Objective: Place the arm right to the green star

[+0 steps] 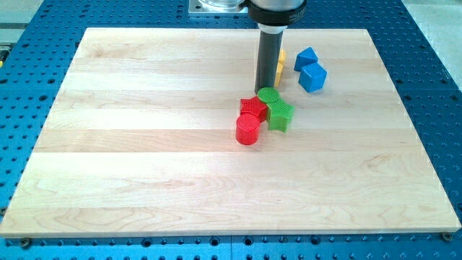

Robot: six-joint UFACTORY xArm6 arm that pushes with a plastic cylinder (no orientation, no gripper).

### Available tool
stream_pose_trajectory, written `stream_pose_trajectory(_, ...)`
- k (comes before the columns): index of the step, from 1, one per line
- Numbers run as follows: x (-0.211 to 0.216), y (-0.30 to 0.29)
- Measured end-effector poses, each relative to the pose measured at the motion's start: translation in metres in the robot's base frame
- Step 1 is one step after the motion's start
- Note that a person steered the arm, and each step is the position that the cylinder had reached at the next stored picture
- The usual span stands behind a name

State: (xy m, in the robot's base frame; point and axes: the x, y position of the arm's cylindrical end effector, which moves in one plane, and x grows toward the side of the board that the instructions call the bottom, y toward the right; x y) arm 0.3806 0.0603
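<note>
The green star point(281, 115) lies on the wooden board point(144, 144), right of centre. A green cylinder point(268, 96) touches it at its upper left. My tip point(267, 88) comes down just above the green cylinder, up and left of the green star. A red star point(253, 107) sits left of the green star, and a red cylinder point(247, 130) is below that. The rod hides part of the yellow blocks behind it.
Two yellow blocks point(279, 68) stand right behind the rod, partly hidden. Two blue blocks point(311, 70) lie to the view's right of them, near the board's top. A blue perforated table point(43, 22) surrounds the board.
</note>
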Motion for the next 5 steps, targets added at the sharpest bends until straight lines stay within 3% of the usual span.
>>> stream_pose_trajectory(1,0.022,0.010)
stream_pose_trajectory(3,0.020,0.059)
stream_pose_trajectory(4,0.036,0.080)
stream_pose_trajectory(5,0.078,0.078)
